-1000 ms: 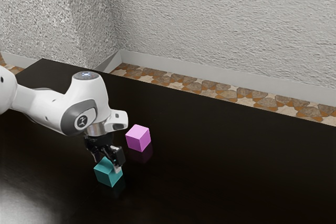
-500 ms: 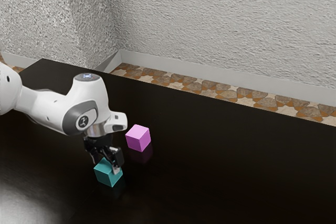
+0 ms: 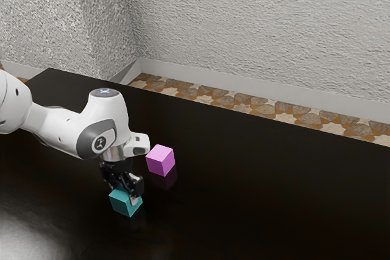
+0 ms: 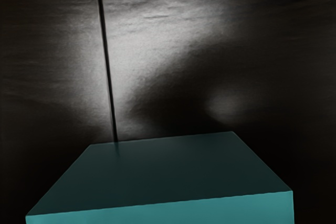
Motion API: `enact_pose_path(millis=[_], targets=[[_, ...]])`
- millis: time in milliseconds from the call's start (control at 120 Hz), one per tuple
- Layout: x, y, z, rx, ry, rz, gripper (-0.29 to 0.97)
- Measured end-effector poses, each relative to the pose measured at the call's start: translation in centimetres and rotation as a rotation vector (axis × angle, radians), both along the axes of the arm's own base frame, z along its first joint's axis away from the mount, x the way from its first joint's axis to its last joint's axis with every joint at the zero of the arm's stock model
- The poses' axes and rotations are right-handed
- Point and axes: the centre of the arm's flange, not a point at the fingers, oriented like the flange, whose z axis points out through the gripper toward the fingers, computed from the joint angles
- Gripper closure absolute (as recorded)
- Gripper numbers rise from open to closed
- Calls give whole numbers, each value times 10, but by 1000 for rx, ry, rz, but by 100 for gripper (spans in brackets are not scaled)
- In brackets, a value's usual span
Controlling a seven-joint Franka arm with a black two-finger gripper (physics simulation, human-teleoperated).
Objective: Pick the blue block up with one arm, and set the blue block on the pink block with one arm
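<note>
my fingers sit spread open, straddling the top of the blue block on the tabletop, pink block near it.

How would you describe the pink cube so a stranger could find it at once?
Look at the wide, dark glossy table below the rough grey wall. Beside the white robot arm's black gripper sit two small cubes, apart. The matte pink cube stands free, nearer the wall; the teal-blue cube lies right under the gripper.
</note>
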Motion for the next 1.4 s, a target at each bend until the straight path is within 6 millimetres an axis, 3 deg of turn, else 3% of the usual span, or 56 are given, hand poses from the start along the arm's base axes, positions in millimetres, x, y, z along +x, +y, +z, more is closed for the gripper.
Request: enact_pose_path(millis=[308, 433, 558, 700, 783, 850, 1008, 1400], targets=[[5, -1, 5, 7, -15, 2, 32], [6, -2, 20, 8, -40, 2, 30], [17, -5, 50, 5, -74, 2, 32], [23, -11, 96, 5, -112, -4, 34], [38, -15, 123, 6, -134, -10, 36], [49, -18, 134, 7, -133, -14, 38], [75, -23, 135, 9, -102, -18, 44], [128, -12, 109, 14, -46, 5, 48]])
